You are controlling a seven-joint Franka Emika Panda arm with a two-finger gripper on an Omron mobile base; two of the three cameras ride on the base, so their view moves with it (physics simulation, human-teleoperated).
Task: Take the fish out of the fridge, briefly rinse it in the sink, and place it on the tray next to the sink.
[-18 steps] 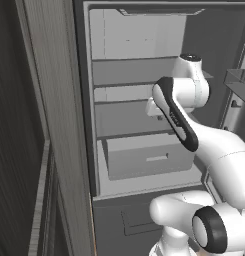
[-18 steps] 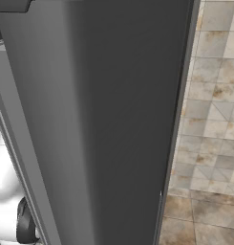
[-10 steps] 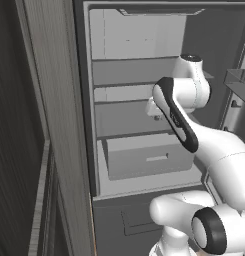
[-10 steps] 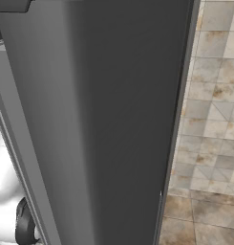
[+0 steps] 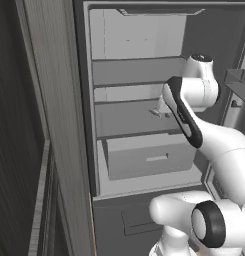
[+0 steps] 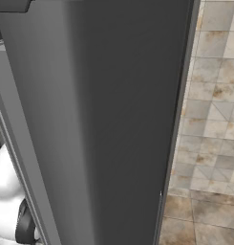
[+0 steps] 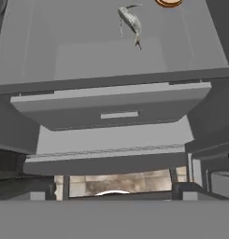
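The fridge [image 5: 139, 75] stands open in front of me, light grey inside with flat shelves. The fish [image 7: 130, 21], small and silvery-tan, lies loose on the shelf above the wide drawer [image 7: 111, 109]. In the left base view the fish [image 5: 156, 111] is a small pale shape on the middle shelf, just left of my arm [image 5: 186, 117]. The arm reaches into the fridge and its forearm hides the hand. The hand camera looks down over the shelf's front edge and the drawer, with the fish at the top of its picture. The sink and the tray are out of view.
A round orange thing [image 7: 169, 2] sits on the same shelf beside the fish. The open fridge door [image 6: 104, 119] rises close on my right, with door bins [image 5: 239, 80] facing inward. Dark wood-grain cupboards [image 5: 24, 125] flank the fridge on the left. Tiled floor [image 6: 209, 119] lies beyond the door.
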